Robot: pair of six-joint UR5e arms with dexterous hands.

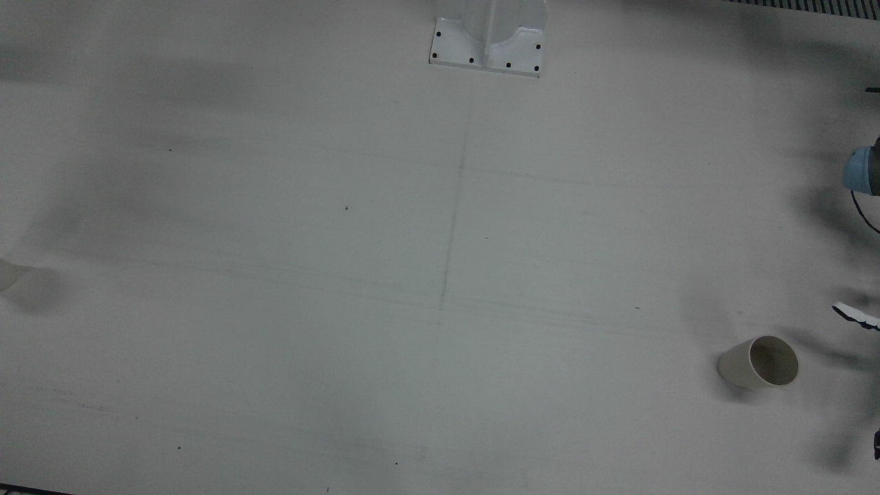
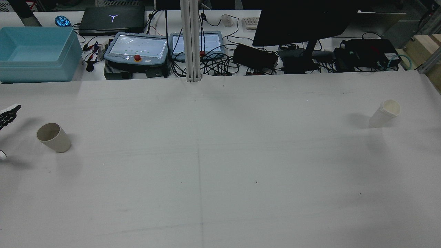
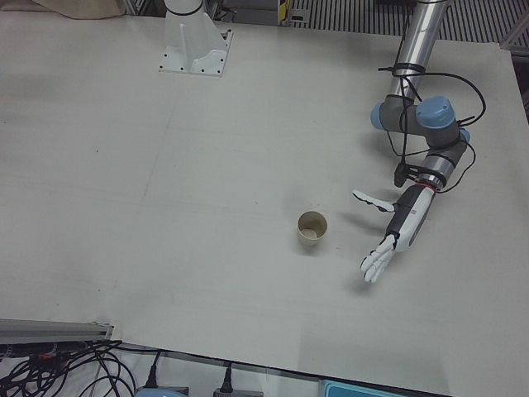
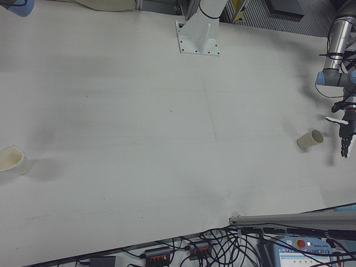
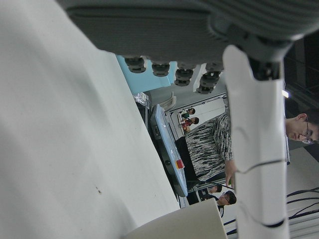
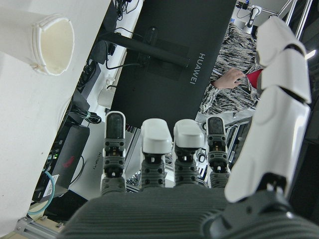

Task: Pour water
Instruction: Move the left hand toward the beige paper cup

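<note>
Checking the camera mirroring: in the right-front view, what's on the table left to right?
White plastic cup at the left edge → white arm pedestal at the top → beige paper cup → left hand, open, just beside that cup and not touching it.

Front view: near-vertical, pedestal [image 1: 488, 41] at top edge. Rear view: high, looks forward across the table [image 2: 220, 165] to the monitor [image 2: 303, 20]. Side-front views are oblique, wider; both share the beige cup [image 3: 312, 229] with front and rear. Hand views: close, sideways, fingers [image 6: 157, 144] in frame.
</note>
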